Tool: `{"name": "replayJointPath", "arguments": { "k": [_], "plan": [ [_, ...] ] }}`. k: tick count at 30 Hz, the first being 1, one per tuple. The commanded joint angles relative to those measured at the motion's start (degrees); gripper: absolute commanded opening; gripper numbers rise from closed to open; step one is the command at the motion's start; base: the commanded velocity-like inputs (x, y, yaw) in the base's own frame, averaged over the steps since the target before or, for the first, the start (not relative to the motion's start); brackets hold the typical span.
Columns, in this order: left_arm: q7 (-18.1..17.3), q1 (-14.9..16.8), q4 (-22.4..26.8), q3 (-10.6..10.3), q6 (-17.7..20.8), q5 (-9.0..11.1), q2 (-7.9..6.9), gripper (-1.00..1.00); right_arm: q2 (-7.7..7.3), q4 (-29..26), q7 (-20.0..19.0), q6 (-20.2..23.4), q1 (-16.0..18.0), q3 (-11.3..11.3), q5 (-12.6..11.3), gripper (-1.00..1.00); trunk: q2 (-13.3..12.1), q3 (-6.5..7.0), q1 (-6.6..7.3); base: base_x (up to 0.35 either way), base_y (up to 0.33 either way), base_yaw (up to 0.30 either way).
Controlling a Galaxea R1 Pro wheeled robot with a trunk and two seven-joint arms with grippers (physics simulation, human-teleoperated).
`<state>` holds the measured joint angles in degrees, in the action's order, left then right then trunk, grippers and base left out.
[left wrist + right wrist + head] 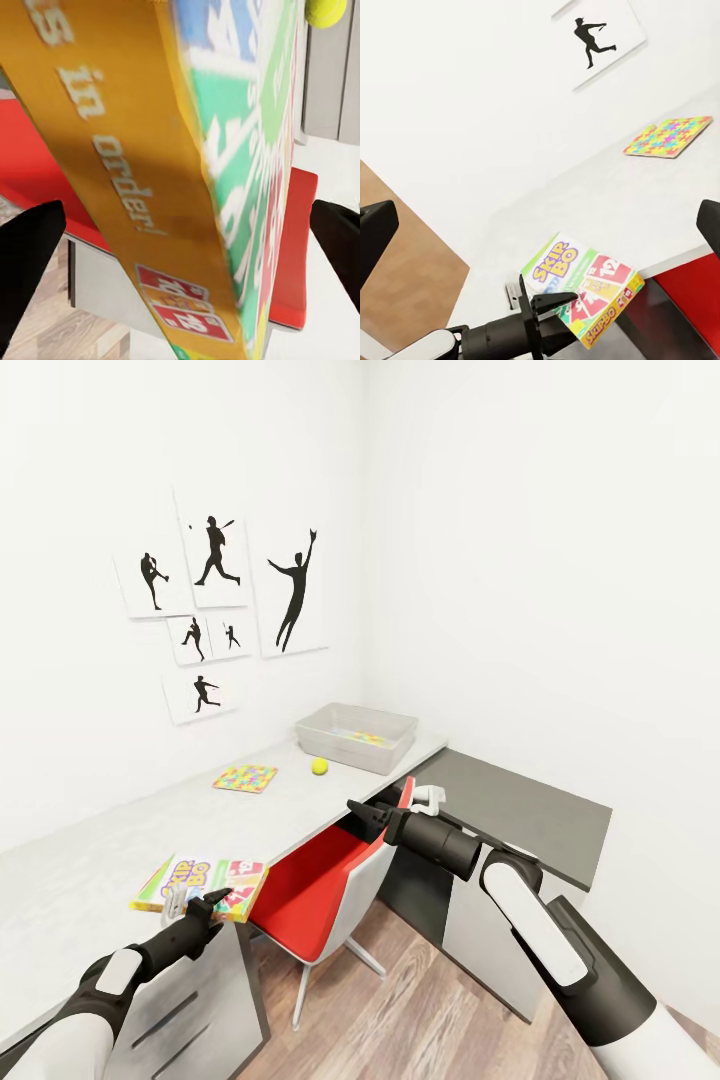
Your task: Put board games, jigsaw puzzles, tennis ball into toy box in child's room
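Skip-Bo box [201, 884] (table edge), between left claw [197, 907] fingers

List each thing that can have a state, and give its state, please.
Skip-Bo box: flat at the table edge, between the open left gripper fingers.
Jigsaw puzzle: flat on the table, outside the bin.
Tennis ball: on the table beside the toy box.
Toy box: holds one mosaic puzzle.
Right gripper: open, empty.

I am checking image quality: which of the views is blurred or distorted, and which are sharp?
Left wrist view: the Skip-Bo box is very close and its lettering is soft and smeared. Head view: sharp, and the table edge looks straight. Right wrist view: clear, with readable print on the box and an evenly lit white wall.
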<state>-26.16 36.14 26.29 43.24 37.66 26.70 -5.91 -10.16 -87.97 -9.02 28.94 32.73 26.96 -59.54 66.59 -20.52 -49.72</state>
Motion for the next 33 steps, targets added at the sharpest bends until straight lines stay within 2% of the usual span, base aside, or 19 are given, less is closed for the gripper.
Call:
{"name": "replayJointPath", "arguments": {
  "k": [1,25,33],
  "plan": [
    [-0.1,0.1,0.0,0.4,0.4,0.0,0.03,-1.00,-0.03,0.0,0.0,0.1,0.1,0.0,-0.2,1.00,0.0,-0.07,0.00,0.000,0.000,0.000],
    [-0.1,0.1,0.0,0.3,0.6,0.0,0.09,-1.00,-0.03,0.0,0.0,0.1,0.1,0.0,-0.2,1.00,0.0,-0.07,0.00,0.000,0.000,0.000],
    [-0.2,0.1,0.0,0.3,0.6,-0.1,0.08,-1.00,-0.03,0.0,0.0,0.2,0.1,0.0,-0.2,1.00,-3.2,1.37,1.75,0.000,0.000,0.000]
  ]
}}
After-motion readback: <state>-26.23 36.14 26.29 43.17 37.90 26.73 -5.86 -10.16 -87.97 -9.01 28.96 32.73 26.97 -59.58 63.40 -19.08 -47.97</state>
